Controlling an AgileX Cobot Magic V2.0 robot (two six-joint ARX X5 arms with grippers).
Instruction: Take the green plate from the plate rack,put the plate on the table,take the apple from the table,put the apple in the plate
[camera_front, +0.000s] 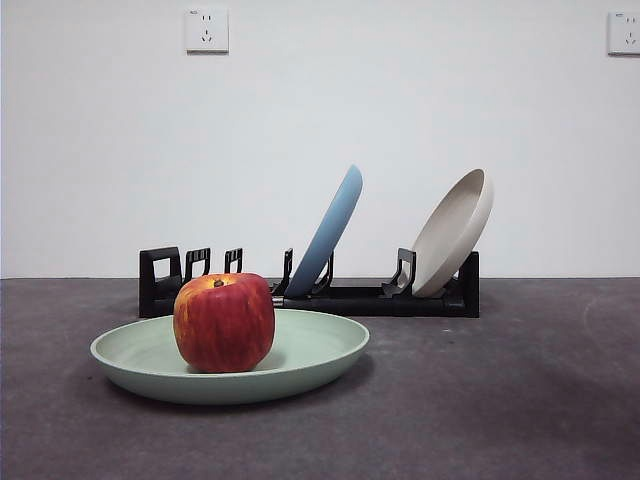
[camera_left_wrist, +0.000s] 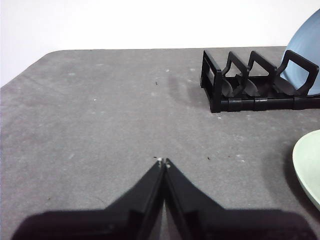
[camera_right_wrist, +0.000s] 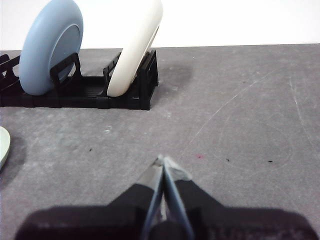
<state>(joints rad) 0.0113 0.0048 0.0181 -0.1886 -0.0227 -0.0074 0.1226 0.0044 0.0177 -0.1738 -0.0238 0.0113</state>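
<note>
Apple (camera_front: 224, 322) sits upright inside the green plate (camera_front: 320, 350), which lies flat on the grey surface (camera_front: 520, 400) just in front of the black rack (camera_front: 400, 298). Blue plate (camera_front: 328, 232) and beige plate (camera_front: 453, 232) lean in its slots. Left gripper (camera_left_wrist: 163, 161) and right gripper (camera_right_wrist: 163, 159) hover over bare surface, jaws pressed together, well apart from the plate's rim.

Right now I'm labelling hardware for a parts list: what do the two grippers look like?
Left gripper: two matte black wedge-shaped jaws tapering to pale tips. Right gripper: the same black jaws, with shiny grey inner faces. No cables or markings show.
</note>
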